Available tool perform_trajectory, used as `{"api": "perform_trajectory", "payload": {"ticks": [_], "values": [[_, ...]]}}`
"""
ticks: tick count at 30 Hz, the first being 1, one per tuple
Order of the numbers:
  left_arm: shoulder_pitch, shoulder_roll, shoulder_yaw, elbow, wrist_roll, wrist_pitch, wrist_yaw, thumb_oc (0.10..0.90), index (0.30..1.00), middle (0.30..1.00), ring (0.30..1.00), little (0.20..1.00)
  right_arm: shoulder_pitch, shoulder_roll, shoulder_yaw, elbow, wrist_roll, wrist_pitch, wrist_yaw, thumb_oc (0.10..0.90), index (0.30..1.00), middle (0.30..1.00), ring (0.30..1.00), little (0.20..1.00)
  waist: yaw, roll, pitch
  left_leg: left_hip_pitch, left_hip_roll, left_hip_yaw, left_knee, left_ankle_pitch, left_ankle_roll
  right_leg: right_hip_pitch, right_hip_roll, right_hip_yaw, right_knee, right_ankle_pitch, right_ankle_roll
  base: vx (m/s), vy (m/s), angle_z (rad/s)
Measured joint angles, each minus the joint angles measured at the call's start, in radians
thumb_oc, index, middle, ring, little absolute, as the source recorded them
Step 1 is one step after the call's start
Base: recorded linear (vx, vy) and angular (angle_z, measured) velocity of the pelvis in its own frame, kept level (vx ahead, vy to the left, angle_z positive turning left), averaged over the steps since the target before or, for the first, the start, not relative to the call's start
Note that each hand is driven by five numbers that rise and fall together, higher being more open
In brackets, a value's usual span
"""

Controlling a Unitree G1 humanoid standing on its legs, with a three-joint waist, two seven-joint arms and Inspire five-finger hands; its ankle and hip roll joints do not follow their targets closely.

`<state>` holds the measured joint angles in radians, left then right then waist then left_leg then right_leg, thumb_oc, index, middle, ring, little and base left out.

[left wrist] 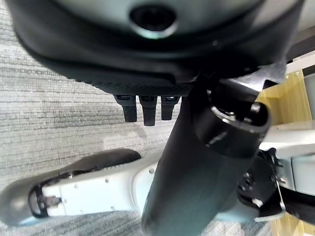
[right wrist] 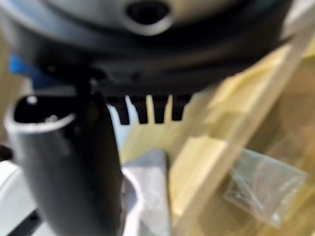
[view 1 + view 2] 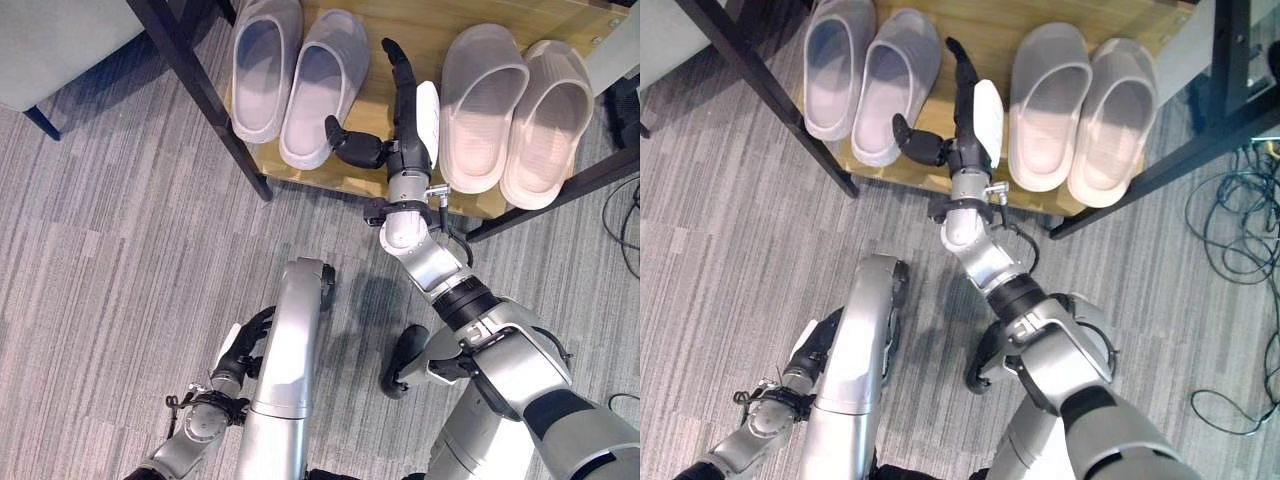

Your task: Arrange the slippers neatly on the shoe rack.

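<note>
The right hand is reaching flat-fingered, holding nothing, between two pairs of pale rubber slippers lying on the low wooden shoe rack with black metal legs; the left hand is hanging loose over grey striped carpet

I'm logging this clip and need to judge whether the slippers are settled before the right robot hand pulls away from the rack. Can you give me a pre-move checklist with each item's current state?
1. Grey slipper pair on the wooden shelf, side by side: ok.
2. Beige slipper pair on the shelf, side by side: ok.
3. Heels flush with the shelf's front edge: not ok; the grey pair sits slightly back from it.
4. Right robot hand free of slippers: ok; its fingers are straight between the two pairs, gripping nothing.
5. Thumb clear of the nearer grey slipper: cannot tell; it lies right by the heel.
6. Left robot hand out of the way: ok; it is low over the carpet, holding nothing.
</note>
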<state>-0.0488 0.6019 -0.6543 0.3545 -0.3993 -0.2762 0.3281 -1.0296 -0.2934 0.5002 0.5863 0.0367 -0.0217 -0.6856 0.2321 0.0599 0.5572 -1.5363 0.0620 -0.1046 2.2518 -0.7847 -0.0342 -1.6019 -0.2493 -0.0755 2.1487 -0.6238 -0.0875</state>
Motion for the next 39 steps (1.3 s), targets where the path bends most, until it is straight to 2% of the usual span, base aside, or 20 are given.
{"api": "perform_trajectory", "payload": {"ticks": [6,20,27,32,39], "values": [[-0.007,-0.003,0.000,0.004,0.000,0.000,0.012,0.800,0.900,0.900,0.900,0.900,0.000,0.036,-0.010,0.000,0.022,-0.001,-0.007,0.800,0.900,0.900,0.900,0.900,0.002,0.000,0.000,0.011,0.001,0.002,-0.008,0.000,0.000,0.003,0.000,0.002,-0.005,0.000,-0.013,0.01,0.002,-0.02],[-0.010,-0.020,-0.012,0.022,0.009,0.000,0.012,0.800,0.900,0.900,0.900,0.900,-0.037,0.049,-0.042,0.109,0.048,-0.018,-0.038,0.800,0.900,0.900,0.900,0.900,0.031,0.007,-0.001,0.019,-0.025,-0.002,-0.032,0.000,0.000,0.031,-0.020,-0.005,-0.021,-0.012,-0.011,0.01,-0.009,0.05],[-0.010,-0.026,-0.013,0.022,0.010,0.000,0.011,0.800,0.900,0.900,0.900,0.900,-0.096,0.042,-0.045,0.197,0.071,-0.020,-0.039,0.800,0.900,0.900,0.900,0.900,0.034,0.031,-0.002,0.026,-0.045,-0.011,-0.035,0.000,0.000,0.054,-0.035,-0.009,-0.022,-0.029,0.008,0.01,-0.007,0.08],[-0.012,-0.024,-0.041,0.022,0.010,0.000,0.010,0.800,0.900,0.900,0.900,0.900,-0.139,0.026,-0.047,0.238,0.106,-0.024,-0.038,0.800,0.900,0.900,0.900,0.900,0.056,0.040,-0.003,0.027,-0.060,-0.014,-0.041,0.002,-0.005,0.063,-0.052,-0.015,-0.022,-0.039,-0.003,0.00,-0.010,0.09],[-0.011,-0.021,-0.051,0.022,0.009,-0.001,0.006,0.800,0.900,0.900,0.900,0.900,-0.182,0.028,-0.036,0.309,0.164,-0.037,-0.016,0.800,0.900,0.900,0.900,0.900,0.067,0.053,0.000,0.040,-0.065,-0.024,-0.042,0.002,-0.005,0.092,-0.066,-0.027,-0.024,-0.052,-0.006,0.00,-0.011,0.05]]}}
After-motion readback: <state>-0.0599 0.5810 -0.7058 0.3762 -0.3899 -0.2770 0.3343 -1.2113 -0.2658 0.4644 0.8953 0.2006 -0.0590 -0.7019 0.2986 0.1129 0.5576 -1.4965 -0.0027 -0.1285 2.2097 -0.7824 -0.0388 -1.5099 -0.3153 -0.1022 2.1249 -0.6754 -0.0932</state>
